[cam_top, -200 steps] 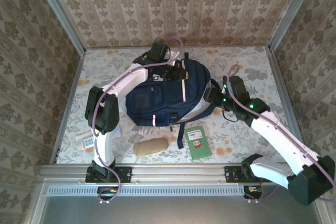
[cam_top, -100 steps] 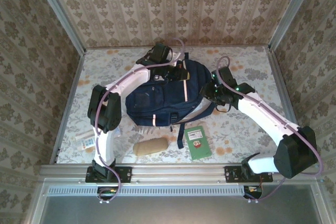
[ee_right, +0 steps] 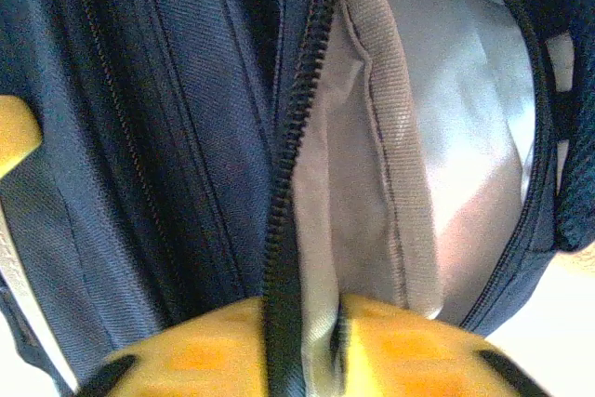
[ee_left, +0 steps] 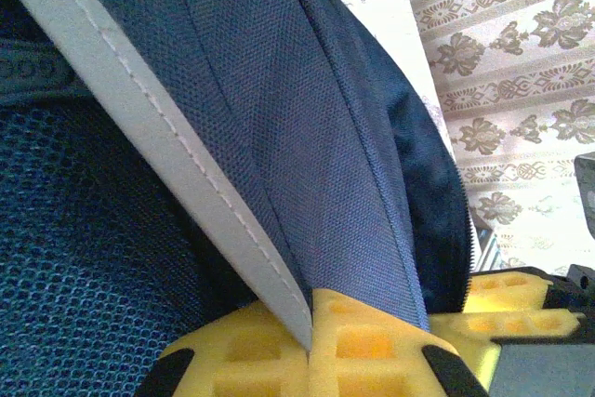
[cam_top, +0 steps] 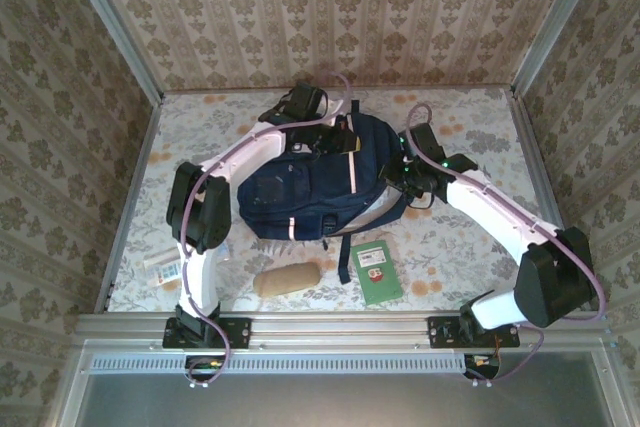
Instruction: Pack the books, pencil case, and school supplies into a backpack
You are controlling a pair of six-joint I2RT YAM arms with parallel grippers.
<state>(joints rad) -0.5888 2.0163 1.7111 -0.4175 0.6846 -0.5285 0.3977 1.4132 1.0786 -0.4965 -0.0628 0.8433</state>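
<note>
At centre of table (cam_top: 200, 117): navy backpack (cam_top: 300, 197), flat, between both arms. At its far top edge: left gripper (ee_left: 311, 346), clamped on navy fabric and pale stripe. At its right side: right gripper (ee_right: 302, 341), pinched on zipper edge and grey lining. Just in front of backpack, clear of both grippers: small green book (cam_top: 376, 271).

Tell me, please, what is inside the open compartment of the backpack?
Through the open zipper of the backpack, pale grey lining shows. No book or other item is visible inside; the deeper part is covered by the navy fabric.
</note>
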